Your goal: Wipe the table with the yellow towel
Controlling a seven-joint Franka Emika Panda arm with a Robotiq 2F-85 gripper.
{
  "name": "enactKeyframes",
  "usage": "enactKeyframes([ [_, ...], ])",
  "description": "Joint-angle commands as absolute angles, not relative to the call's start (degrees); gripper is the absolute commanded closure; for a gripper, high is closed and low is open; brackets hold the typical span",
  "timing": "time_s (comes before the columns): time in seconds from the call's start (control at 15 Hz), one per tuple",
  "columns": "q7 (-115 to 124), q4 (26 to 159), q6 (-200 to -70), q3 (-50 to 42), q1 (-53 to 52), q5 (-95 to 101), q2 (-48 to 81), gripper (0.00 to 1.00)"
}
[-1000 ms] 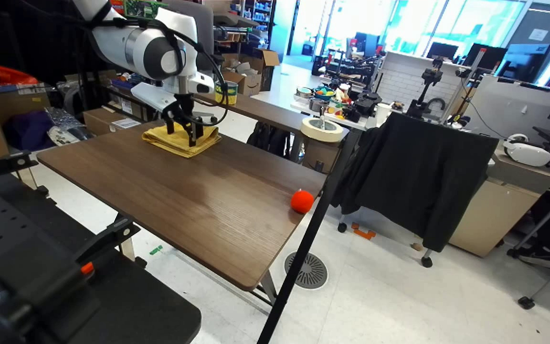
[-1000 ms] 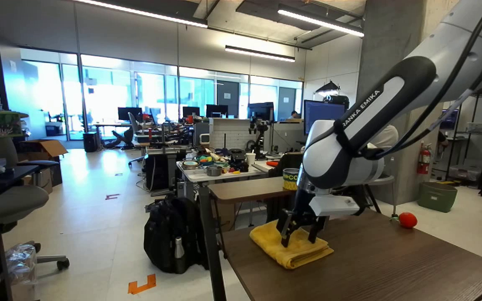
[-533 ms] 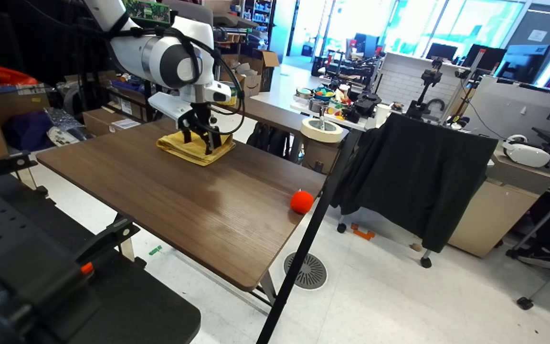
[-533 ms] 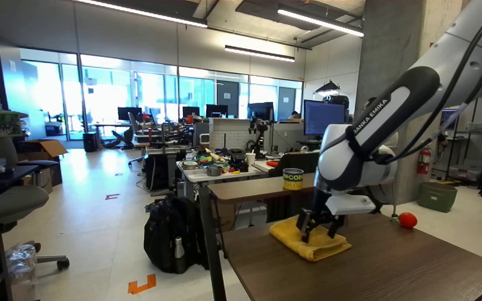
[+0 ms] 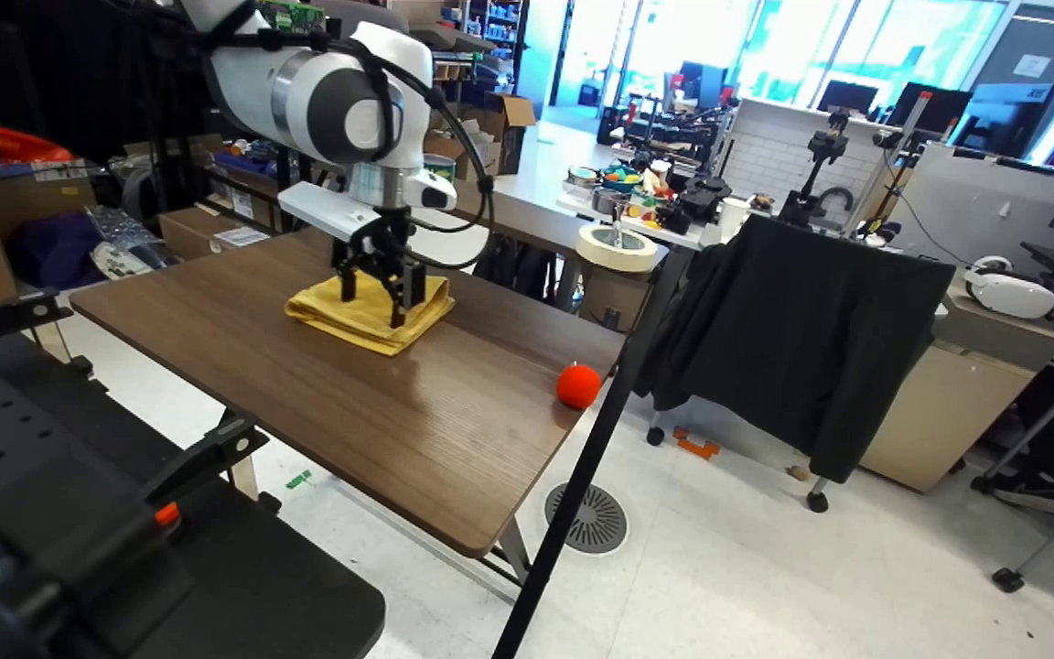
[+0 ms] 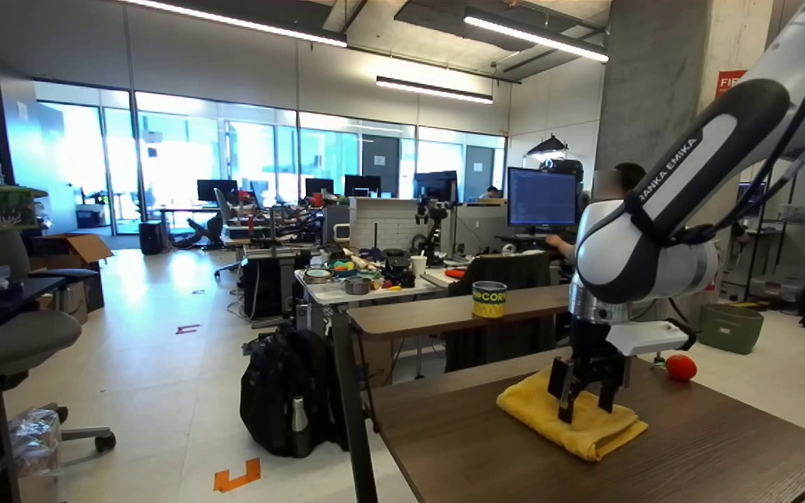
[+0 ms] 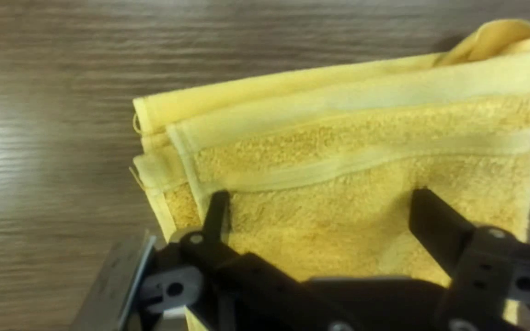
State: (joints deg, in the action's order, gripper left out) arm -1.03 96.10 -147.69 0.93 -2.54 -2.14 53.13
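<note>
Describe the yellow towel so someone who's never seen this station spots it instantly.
Find the large brown wood-grain table. On it, under the open end effector, lies the yellow towel, folded into a layered, roughly square pad. It is flat, fuzzy cloth, unlike the round red-orange object near the table's edge.

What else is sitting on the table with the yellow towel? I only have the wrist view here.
Observer: What looks like a red ball, shown in both exterior views.
Operator: Where on the table?
Observer: Close to a short edge, apart from the yellow towel.
Operator: Anything looping off the arm?
Observer: Yes, in an exterior view a black cable curves out in a loop beside it.
</note>
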Motion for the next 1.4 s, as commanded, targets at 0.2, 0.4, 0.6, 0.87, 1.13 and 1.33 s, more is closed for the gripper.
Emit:
enactKeyframes([
  [0.2,-9.5,118.6,-150.0,10.7,-4.6,-0.2,41.4,0.0],
  [0.4,-13.0,124.5,-146.3,11.9,-4.9,1.8,39.3,0.0],
  [0.6,-13.8,128.4,-145.8,9.9,-4.7,4.2,36.4,0.0],
  [0.87,-21.9,135.6,-147.1,13.1,1.3,2.0,25.8,0.0],
  [1.13,-26.9,137.3,-151.0,16.0,3.8,-2.6,19.9,0.0],
  [1.33,-21.9,133.9,-161.0,13.2,0.0,-0.3,24.3,0.0],
])
